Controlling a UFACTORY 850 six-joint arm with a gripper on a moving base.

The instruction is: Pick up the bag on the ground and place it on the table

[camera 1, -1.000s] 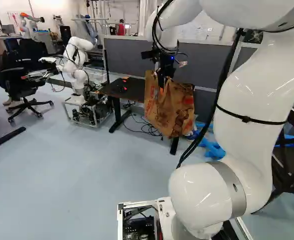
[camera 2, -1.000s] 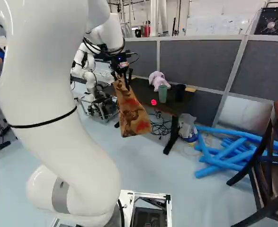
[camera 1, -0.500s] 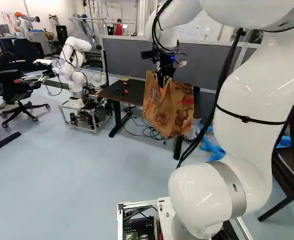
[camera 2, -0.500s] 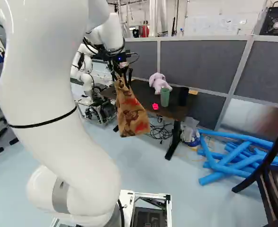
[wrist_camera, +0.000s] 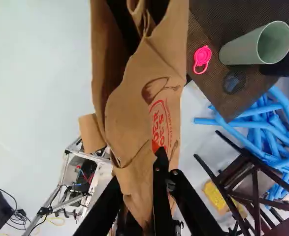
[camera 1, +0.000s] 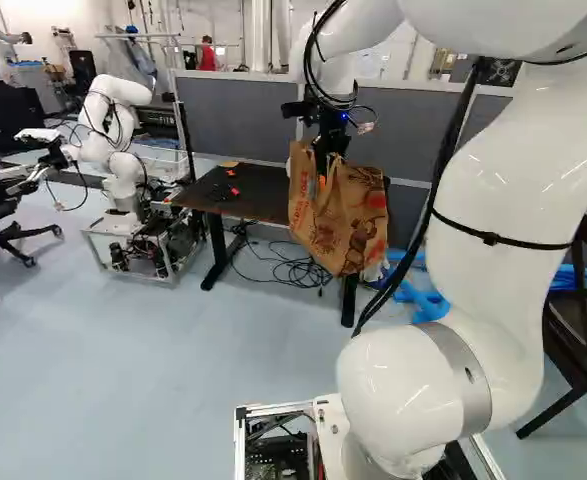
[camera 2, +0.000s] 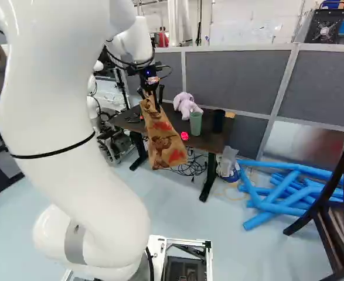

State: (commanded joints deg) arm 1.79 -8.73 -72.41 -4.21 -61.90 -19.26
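The pincer (camera 1: 322, 176) grips the bag (camera 1: 339, 225) (by its top, apparently).

Red lettering (wrist_camera: 159, 129), partly hidden, stands in a red outline on the brown paper bag (wrist_camera: 134, 93).

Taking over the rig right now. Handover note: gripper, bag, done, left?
Gripper: shut on the bag, near its top; the bag hangs below it.
Bag: off the floor, in front of the table in both base views, its bottom lower than the tabletop.
On the table: green cup, black cup, plush toy, pink item.
Done: bag picked up.
Left: bring it over the table, set it down, release. It probably needs to go higher to clear the edge; I'd aim away from the cups.
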